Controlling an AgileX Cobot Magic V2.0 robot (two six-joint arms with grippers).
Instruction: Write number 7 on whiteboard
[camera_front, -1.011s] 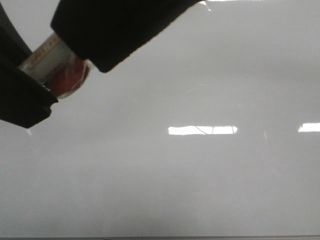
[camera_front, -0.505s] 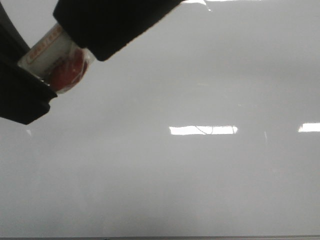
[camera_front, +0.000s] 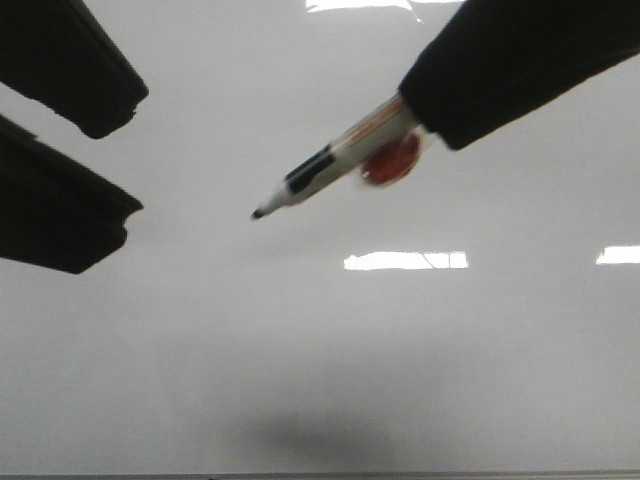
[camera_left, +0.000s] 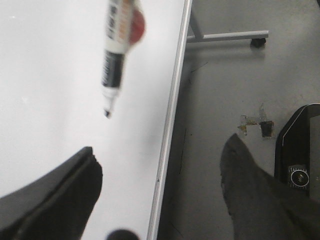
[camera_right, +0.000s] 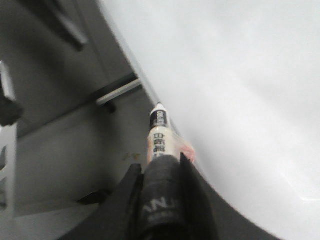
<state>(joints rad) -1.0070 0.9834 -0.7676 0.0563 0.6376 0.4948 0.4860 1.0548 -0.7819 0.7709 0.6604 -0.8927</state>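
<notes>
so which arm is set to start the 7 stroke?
Right. The right gripper is shut on the uncapped marker, tip aimed at the bare whiteboard. The left gripper is open, empty and off to the side. No 7 is visible yet.

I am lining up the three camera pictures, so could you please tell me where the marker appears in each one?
Front view: the marker slants from the right hand at upper right, tip toward the centre.
Left wrist view: the marker is at the top, tip downward, over the whiteboard.
Right wrist view: the marker sticks up from the hand, centre.
Shared landmark: the whiteboard's thin edge.
</notes>
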